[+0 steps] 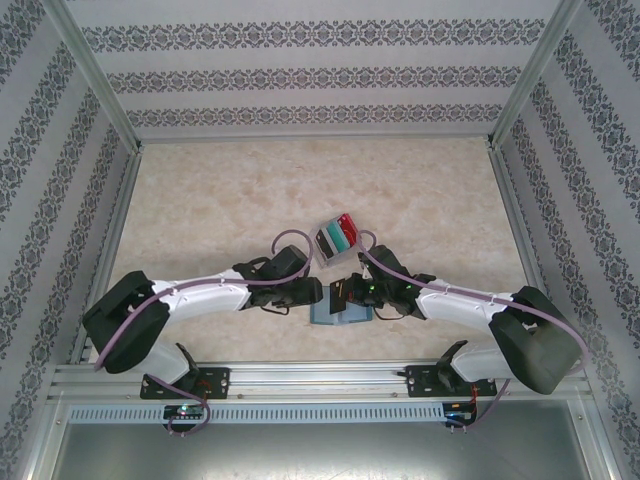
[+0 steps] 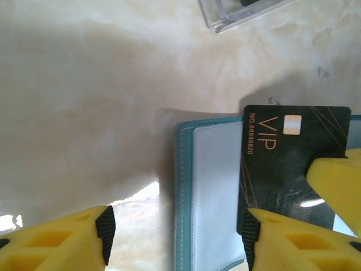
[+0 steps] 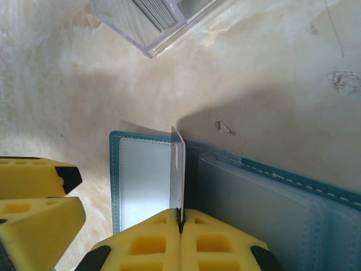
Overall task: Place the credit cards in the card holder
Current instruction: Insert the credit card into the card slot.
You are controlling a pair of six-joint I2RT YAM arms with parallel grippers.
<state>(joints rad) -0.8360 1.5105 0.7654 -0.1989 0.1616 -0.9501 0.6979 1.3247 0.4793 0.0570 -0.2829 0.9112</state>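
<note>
Worked over a pale marbled table (image 1: pixel 230 200), boxed in by patterned wallpaper (image 1: pixel 300 75) and metal rails (image 1: pixel 300 375).
Found a clear tray (image 2: pixel 225 21) of spare cards (image 1: pixel 338 235) just beyond the open teal card holder (image 2: pixel 211 186), near the middle of the table. Pinched the black VIP card (image 2: pixel 293 152) on edge upon the holder with the right claw (image 3: pixel 179 223) fully closed; held the left claw (image 2: pixel 177 237) parted and empty just beside it.

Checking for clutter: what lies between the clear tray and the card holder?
Bare tabletop separates clear tray from card holder, per the right wrist view.
</note>
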